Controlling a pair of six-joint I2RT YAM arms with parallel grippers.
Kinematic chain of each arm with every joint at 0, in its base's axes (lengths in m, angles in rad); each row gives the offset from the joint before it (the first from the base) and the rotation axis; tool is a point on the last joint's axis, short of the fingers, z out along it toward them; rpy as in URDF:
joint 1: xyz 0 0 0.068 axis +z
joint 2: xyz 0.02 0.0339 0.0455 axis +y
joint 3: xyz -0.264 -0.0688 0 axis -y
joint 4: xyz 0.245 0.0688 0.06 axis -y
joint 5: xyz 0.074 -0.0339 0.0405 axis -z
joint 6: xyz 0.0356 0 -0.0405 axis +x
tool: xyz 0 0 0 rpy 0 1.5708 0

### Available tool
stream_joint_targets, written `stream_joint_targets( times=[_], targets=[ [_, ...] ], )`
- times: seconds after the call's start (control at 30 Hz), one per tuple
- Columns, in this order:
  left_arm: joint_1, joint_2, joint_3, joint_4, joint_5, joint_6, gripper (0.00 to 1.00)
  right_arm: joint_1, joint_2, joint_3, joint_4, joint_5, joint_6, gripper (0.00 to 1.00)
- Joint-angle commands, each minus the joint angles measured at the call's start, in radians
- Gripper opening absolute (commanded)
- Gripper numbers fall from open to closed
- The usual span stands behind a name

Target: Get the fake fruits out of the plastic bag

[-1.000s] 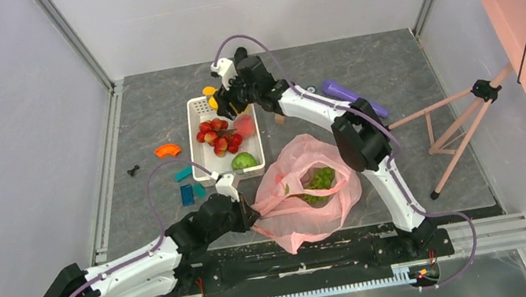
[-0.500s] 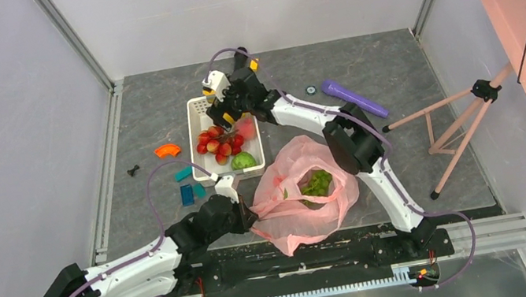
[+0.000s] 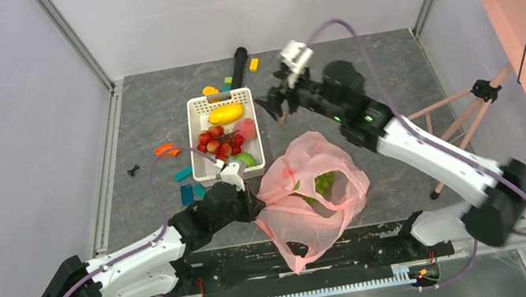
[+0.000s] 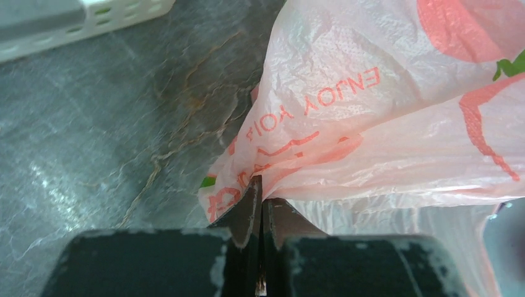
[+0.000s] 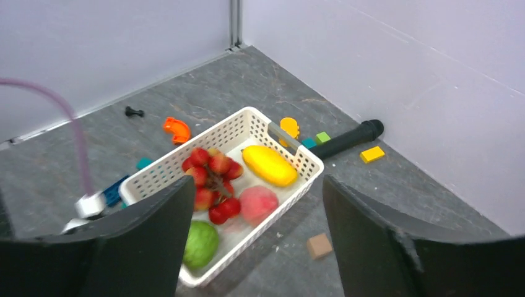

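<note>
The crinkly pink plastic bag (image 3: pixel 315 205) is pinched by the left gripper (image 4: pixel 260 205); green fake fruit (image 3: pixel 323 181) inside lies nearward of the gaping, empty right gripper (image 3: pixel 275 108)

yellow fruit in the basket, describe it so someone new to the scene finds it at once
Find the white perforated basket on the left half of the grey table. At its far end lies the yellow fruit. It is the only long yellow piece; its neighbours are a red berry cluster, a round pink peach and a green apple.
</note>
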State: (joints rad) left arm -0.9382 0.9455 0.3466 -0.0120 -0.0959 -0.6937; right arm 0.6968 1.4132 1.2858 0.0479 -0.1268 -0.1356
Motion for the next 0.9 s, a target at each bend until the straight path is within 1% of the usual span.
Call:
stream_joint_targets(
  times=[0.0, 0.07, 0.13, 0.23, 0.37, 0.43, 0.53, 0.57, 0.63, 0.73, 0.8, 0.87],
  targets=[
    [-0.002, 0.036, 0.087, 0.042, 0.033, 0.051, 0.02, 0.016, -0.25, -0.236, -0.046, -0.028, 0.133, 0.69],
    [-0.002, 0.06, 0.118, 0.053, 0.05, 0.05, 0.02, 0.025, -0.363, -0.311, -0.114, -0.063, 0.178, 0.57],
    [-0.003, 0.086, 0.148, 0.059, 0.059, 0.047, 0.02, 0.03, -0.465, -0.368, -0.175, -0.115, 0.201, 0.48],
    [-0.004, 0.125, 0.183, 0.08, 0.069, 0.027, 0.02, 0.03, -0.607, -0.44, -0.231, -0.218, 0.245, 0.43],
    [-0.004, 0.173, 0.226, 0.096, 0.078, 0.007, 0.02, 0.031, -0.765, -0.545, -0.235, -0.382, 0.308, 0.43],
    [-0.002, 0.199, 0.248, 0.094, 0.082, 0.009, 0.02, 0.031, -0.81, -0.596, -0.239, -0.438, 0.328, 0.41],
    [-0.003, 0.239, 0.285, 0.083, 0.091, 0.008, 0.02, 0.033, -0.829, -0.664, -0.23, -0.499, 0.361, 0.32],
    [-0.003, 0.253, 0.297, 0.08, 0.091, 0.007, 0.02, 0.037, -0.825, -0.682, -0.226, -0.508, 0.37, 0.27],
    [-0.004, 0.281, 0.317, 0.075, 0.109, 0.006, 0.02, 0.048, -0.81, -0.712, -0.233, -0.49, 0.374, 0.22],
    [-0.008, 0.314, 0.341, 0.072, 0.121, -0.004, 0.02, 0.07, -0.776, -0.73, -0.268, -0.416, 0.361, 0.18],
    [-0.008, 0.332, 0.348, 0.067, 0.124, -0.007, 0.02, 0.079, -0.76, -0.733, -0.3, -0.34, 0.352, 0.16],
    [-0.012, 0.339, 0.35, 0.069, 0.127, -0.007, 0.02, 0.081, -0.74, -0.736, -0.339, -0.229, 0.345, 0.15]
  ],
)
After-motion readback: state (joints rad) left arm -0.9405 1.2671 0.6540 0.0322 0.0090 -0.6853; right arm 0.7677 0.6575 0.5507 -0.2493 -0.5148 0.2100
